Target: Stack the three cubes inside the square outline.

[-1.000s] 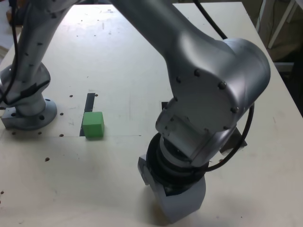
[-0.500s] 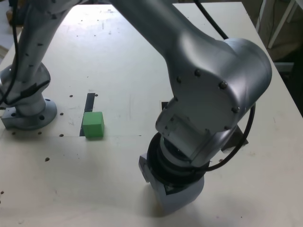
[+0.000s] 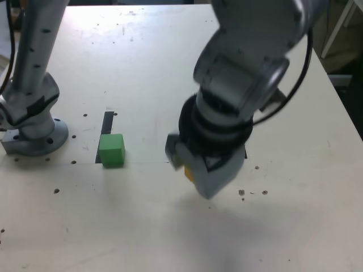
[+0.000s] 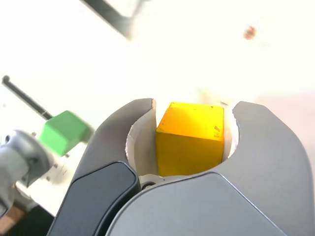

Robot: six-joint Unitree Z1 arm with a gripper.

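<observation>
Gripper clamped on yellow cube, well clear of green cube. Risk: slipping or landing skewed on release, spoiling the stack.

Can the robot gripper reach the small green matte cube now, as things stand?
Probably not yet. The gripper is shut on the small yellow matte cube, so its jaws are occupied. The green cube stands in the open on the pale table, with nothing blocking the way.
</observation>
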